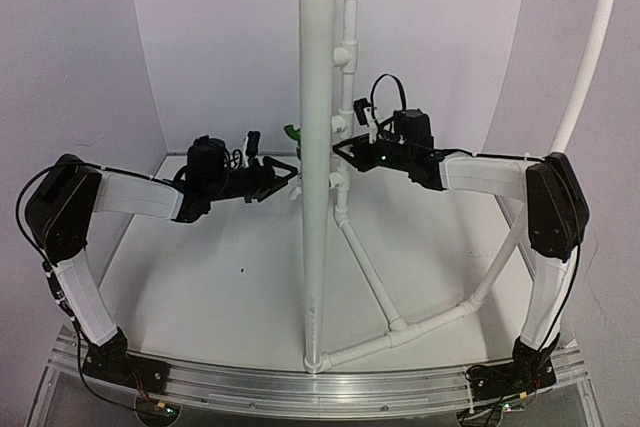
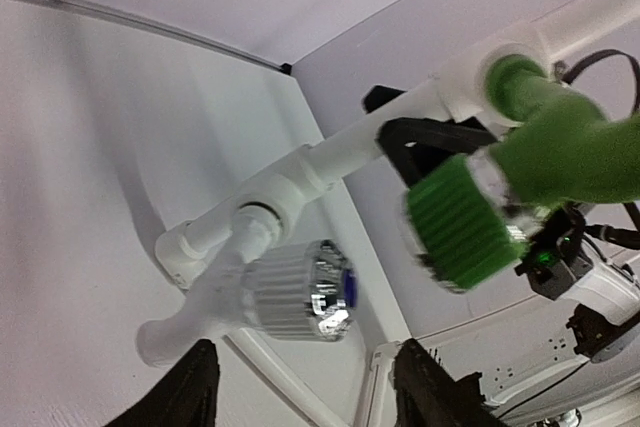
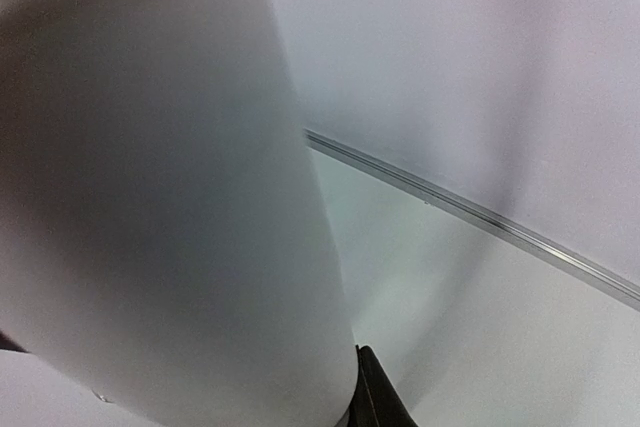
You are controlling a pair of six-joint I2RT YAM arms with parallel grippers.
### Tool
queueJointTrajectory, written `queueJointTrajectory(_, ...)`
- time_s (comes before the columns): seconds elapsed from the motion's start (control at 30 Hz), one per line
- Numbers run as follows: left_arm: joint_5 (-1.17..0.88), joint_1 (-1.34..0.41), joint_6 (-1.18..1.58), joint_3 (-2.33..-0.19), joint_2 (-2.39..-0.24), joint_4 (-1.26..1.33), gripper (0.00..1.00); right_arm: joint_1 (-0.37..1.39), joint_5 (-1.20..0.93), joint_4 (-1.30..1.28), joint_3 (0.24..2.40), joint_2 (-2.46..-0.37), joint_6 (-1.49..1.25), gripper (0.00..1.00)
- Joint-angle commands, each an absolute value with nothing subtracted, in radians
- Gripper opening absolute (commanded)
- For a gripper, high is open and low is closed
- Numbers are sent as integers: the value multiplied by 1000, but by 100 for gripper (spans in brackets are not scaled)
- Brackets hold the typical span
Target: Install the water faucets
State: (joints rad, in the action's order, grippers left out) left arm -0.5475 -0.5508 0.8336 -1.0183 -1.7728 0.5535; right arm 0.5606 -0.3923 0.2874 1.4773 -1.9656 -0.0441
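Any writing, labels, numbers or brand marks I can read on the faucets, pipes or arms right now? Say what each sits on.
None can be read in any view.
The white faucet carries only a blue spot on its knob end, with no letters visible.
The green faucet shows no marking.
The blurred white pipe filling the right wrist view looks blank.

Thick upright pipe [image 1: 314, 247] beside right gripper [image 1: 340, 151]

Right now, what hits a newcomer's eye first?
The bright green plastic faucet, seated in a white tee fitting, looms at right in the left wrist view; the white plastic faucet sits at the next fitting, ahead of the open left gripper. From above, a tall thick white pipe splits the scene down the middle.
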Motion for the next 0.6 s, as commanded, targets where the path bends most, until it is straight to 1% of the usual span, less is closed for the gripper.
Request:
queueJointTrajectory(0.0, -602, -548, 854, -1054, -1721, 478, 68, 588, -526, 230, 1483, -1964, -163, 0)
queueJointTrajectory(0.03, -615, -548, 870, -1065, -1731, 468, 71, 588, -526, 230, 1483, -1964, -164, 0)
queueJointTrajectory(0.07, -622, -547, 893, -1074, -1741, 450, 79, 588, -527, 230, 1483, -1964, -166, 0)
queueJointTrajectory(0.1, -629, -546, 924, -1082, -1746, 444, 83, 588, -528, 231, 1483, -1964, -168, 0)
queueJointTrajectory(0.13, -636, -546, 957, -1080, -1751, 452, 85, 588, -528, 230, 1483, -1964, -169, 0)
queueJointTrajectory(0.2, -639, -545, 1041, -1066, -1756, 490, 94, 588, -526, 231, 1483, -1964, -169, 0)
queueJointTrajectory(0.27, -639, -545, 1153, -1024, -1757, 583, 99, 588, -526, 230, 1482, -1962, -167, 0)
queueJointTrajectory(0.43, -566, -543, 1371, -909, -1724, 747, 100, 588, -526, 232, 1482, -1962, -167, 0)
queueJointTrajectory(0.5, -545, -542, 1426, -904, -1713, 730, 100, 588, -526, 232, 1481, -1964, -170, 0)
queueJointTrajectory(0.57, -543, -540, 1446, -920, -1698, 660, 100, 588, -530, 232, 1480, -1964, -172, 0)
